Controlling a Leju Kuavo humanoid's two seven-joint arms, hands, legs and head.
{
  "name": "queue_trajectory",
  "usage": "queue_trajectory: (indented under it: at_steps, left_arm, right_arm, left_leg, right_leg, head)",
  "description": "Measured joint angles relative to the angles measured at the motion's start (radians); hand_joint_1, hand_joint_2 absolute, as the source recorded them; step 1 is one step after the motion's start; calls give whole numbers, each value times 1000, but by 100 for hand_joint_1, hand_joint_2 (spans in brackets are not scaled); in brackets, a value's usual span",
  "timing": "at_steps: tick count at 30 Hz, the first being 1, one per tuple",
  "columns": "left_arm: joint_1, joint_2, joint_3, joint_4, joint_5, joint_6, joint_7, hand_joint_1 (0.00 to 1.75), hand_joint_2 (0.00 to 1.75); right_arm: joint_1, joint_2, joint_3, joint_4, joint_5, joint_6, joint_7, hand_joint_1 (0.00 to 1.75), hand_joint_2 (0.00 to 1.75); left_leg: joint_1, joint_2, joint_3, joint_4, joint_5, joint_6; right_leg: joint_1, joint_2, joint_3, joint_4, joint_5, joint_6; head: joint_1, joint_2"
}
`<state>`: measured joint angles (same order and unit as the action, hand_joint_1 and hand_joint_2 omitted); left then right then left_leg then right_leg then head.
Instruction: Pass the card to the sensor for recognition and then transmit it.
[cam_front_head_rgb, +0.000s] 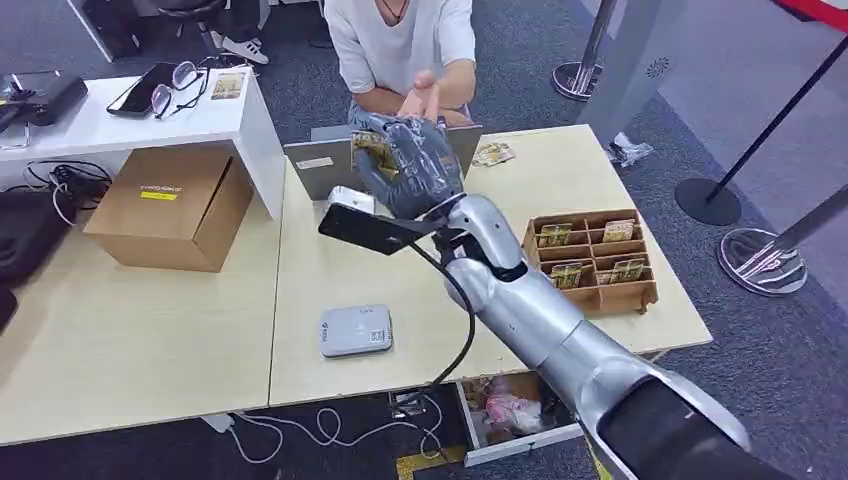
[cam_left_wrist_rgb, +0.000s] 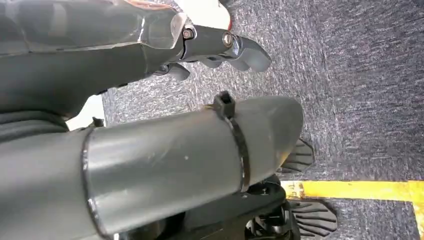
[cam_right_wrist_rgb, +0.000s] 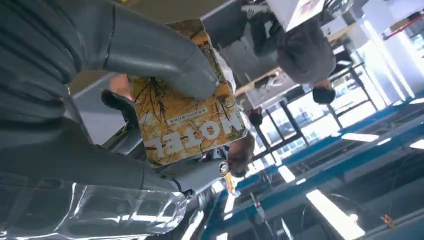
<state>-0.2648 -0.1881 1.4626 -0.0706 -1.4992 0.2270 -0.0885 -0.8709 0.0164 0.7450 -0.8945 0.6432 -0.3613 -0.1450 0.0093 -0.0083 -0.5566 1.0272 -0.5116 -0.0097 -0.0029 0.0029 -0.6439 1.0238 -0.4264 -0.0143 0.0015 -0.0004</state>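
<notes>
Above the far edge of your table (cam_front_head_rgb: 300, 370), beside the laptop, the right hand (cam_front_head_rgb: 412, 165) grips the card (cam_right_wrist_rgb: 187, 117) between thumb and fingers, raised toward a person's hand (cam_front_head_rgb: 422, 97). Nearer you lies the grey sensor (cam_front_head_rgb: 356, 330), well apart. Your left hand (cam_left_wrist_rgb: 220, 47) hangs with fingers curled, holding nothing.

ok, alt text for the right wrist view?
The right robot hand holds a yellow hotel card, its thick grey thumb pressed across the card's face. Behind it are a person and bright ceiling lights.

Right hand (cam_right_wrist_rgb: 100, 125) fingers (cam_right_wrist_rgb: 195, 175) pinch the yellow card (cam_right_wrist_rgb: 185, 120).
</notes>
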Motion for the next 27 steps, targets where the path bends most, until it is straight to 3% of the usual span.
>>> queue_trajectory:
  at_steps: [18, 27]
  left_arm:
    - [1, -2, -53, 0, 0, 2, 0, 0, 0]
    - [1, -7, -87, 0, 0, 0, 0, 0, 0]
  right_arm:
    - [-170, 4, 22, 269, 183, -175, 21, 175, 175]
    - [-201, 4, 36, 333, 251, -211, 55, 175, 175]
  left_leg:
    - [0, 0, 0, 0, 0, 0]
    - [0, 0, 0, 0, 0, 0]
  right_leg:
    - [0, 0, 0, 0, 0, 0]
    - [0, 0, 0, 0, 0, 0]
  head:
    - [0, 0]
    - [0, 0]
